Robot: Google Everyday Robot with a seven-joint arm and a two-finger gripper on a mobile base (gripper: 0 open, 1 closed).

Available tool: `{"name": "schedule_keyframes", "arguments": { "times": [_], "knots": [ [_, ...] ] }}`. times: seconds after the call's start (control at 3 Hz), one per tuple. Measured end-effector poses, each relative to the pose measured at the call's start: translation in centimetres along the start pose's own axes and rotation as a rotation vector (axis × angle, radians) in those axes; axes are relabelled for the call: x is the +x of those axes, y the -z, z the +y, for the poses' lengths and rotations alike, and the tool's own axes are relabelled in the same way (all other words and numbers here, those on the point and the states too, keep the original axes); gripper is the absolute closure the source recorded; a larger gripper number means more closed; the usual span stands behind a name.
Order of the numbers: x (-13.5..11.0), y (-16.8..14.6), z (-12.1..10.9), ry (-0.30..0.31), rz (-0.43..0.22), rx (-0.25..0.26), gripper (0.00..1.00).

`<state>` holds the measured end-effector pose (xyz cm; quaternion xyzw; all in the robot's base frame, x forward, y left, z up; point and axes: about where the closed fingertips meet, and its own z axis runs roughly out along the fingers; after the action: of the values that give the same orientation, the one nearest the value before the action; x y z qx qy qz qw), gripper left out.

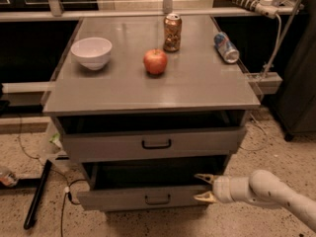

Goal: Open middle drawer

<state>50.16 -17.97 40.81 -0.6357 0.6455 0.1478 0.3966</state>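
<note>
The middle drawer (pixel 128 197) is a grey front with a small black bar handle (pixel 158 199). It is pulled partly out, and a dark interior shows behind it. My gripper (pixel 204 187) is at the right end of this drawer front, on a white arm coming in from the lower right. Its fingers are spread. The upper fingertip (pixel 201 177) is over the front's top edge and the lower one (pixel 203 197) lies against its face. The top drawer (pixel 153 144) stands slightly out above it. The lowest drawer is hidden beneath.
On the cabinet top (pixel 197 88) stand a white bowl (pixel 92 52), a red apple (pixel 155 61), an upright can (pixel 172 32) and a can lying on its side (pixel 226 47). A black bar (pixel 37 195) and cables lie on the floor at the left. A dark cabinet (pixel 301 83) stands at the right.
</note>
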Motion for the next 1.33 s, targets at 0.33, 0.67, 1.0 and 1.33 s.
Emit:
{"name": "schedule_keyframes", "arguments": {
  "times": [0.33, 0.67, 1.0, 1.33],
  "knots": [
    [-0.4, 0.3, -0.2, 0.0, 0.0, 0.0, 0.82],
    [0.1, 1.1, 1.7, -0.008, 0.003, 0.0, 1.0],
    [-0.2, 1.4, 1.8, -0.008, 0.003, 0.0, 1.0],
    [-0.1, 1.9, 2.9, -0.015, 0.011, 0.003, 1.0]
  ]
}}
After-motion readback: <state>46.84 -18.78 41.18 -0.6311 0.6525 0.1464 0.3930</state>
